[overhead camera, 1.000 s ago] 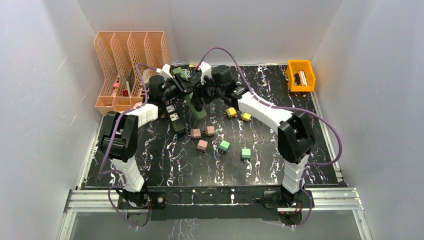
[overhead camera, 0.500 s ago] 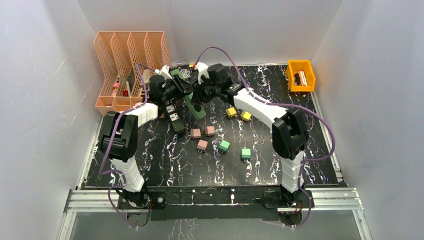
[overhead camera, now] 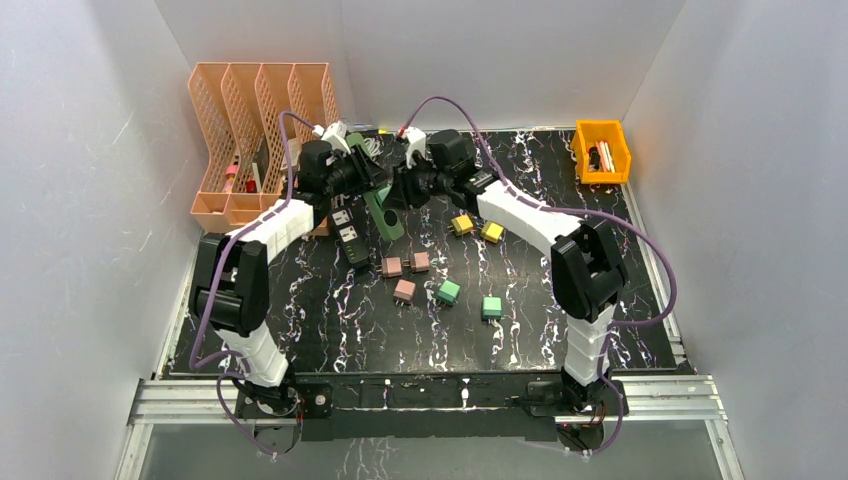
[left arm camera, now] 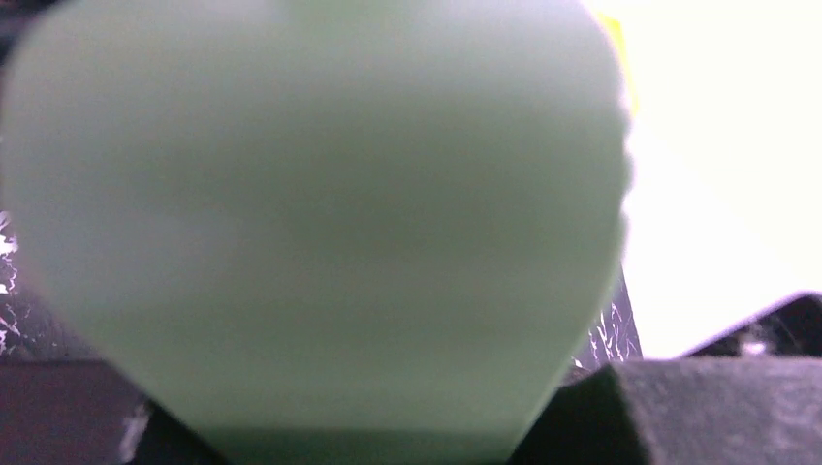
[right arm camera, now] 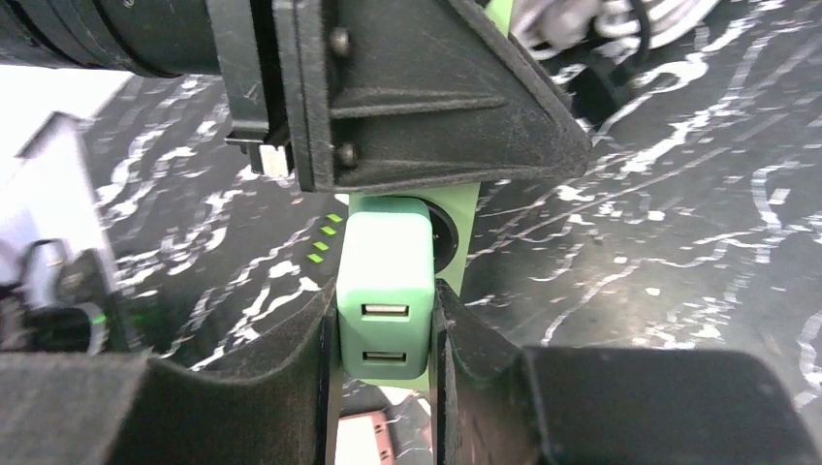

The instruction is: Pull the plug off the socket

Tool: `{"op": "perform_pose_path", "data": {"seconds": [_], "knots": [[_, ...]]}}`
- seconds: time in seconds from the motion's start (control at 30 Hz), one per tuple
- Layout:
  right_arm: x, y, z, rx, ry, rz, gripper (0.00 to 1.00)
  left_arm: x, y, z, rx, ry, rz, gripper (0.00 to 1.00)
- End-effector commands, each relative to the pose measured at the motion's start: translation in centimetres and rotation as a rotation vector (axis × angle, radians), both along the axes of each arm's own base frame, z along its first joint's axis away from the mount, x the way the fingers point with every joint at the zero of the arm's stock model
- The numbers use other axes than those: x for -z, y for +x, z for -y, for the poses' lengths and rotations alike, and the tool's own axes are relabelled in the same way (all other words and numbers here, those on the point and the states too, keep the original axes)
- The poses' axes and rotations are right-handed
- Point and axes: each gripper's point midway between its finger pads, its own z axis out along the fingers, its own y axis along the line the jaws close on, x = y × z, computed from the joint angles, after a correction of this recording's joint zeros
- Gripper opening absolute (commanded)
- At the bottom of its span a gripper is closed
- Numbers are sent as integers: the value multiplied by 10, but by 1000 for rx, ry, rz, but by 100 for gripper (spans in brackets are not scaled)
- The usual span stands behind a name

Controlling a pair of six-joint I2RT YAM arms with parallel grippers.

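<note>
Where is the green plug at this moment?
In the right wrist view the plug sits at centre, clamped in the right tool, plugged into the green strip just below the left tool.

peach file rack [overhead camera: 262,130] back left | yellow bin [overhead camera: 602,150] back right | small coloured blocks [overhead camera: 404,291] mid-table

— How is the overhead view lit?
— Brightly and evenly; only soft shadows are cast on the counter [overhead camera: 560,310].
— And at the wrists?
— Ahead of the left pincer [left arm camera: 359,397] the socket [left arm camera: 320,242] is blurred entirely, and the area to its right is blown out white. Within the right pincer [right arm camera: 386,305] the plug [right arm camera: 386,257] is rendered sharply.
</note>
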Motion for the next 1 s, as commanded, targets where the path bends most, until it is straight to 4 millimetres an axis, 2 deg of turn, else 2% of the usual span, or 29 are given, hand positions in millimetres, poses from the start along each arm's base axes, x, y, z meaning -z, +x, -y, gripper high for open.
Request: {"op": "perform_pose_path", "data": {"seconds": [0.0,0.07,0.17,0.2,0.3,0.37,0.4,0.43,0.47,0.57,0.6,0.67,0.7,0.73,0.83,0.9,0.97], "knots": [[-73,-8,11,-144,254,0,0,-33,-2,-16,-23,70,157,0],[-67,4,16,-53,157,48,0,-24,1,-17,-22,96,136,0],[-70,17,28,141,-24,232,0,-6,6,-22,-51,131,77,0],[-76,15,34,168,-21,266,0,-3,9,-24,-61,143,57,0],[-97,6,57,160,134,241,0,9,13,-28,-77,176,25,0],[-94,19,76,293,37,264,0,15,15,-33,-106,192,11,0],[-86,19,79,320,-45,279,0,18,15,-34,-114,199,1,0],[-86,15,75,289,-70,287,0,20,16,-37,-126,208,-7,0],[-85,2,68,197,-45,263,0,23,16,-38,-132,213,-15,0],[-96,-18,59,14,155,189,0,26,17,-38,-140,209,-27,0],[-94,-11,60,50,149,181,0,27,18,-37,-138,207,-29,0],[-75,11,69,223,-31,207,0,26,18,-37,-139,207,-31,0],[-65,16,78,272,-132,232,0,27,18,-37,-139,209,-32,0],[-66,15,80,264,-126,227,0,27,19,-37,-139,209,-32,0],[-88,-3,96,151,170,138,0,29,21,-34,-119,203,-34,0],[-72,-13,120,143,235,44,0,30,23,-29,-96,194,-38,0],[-36,-18,139,180,153,-44,0,30,27,-24,-73,182,-44,0]]}}
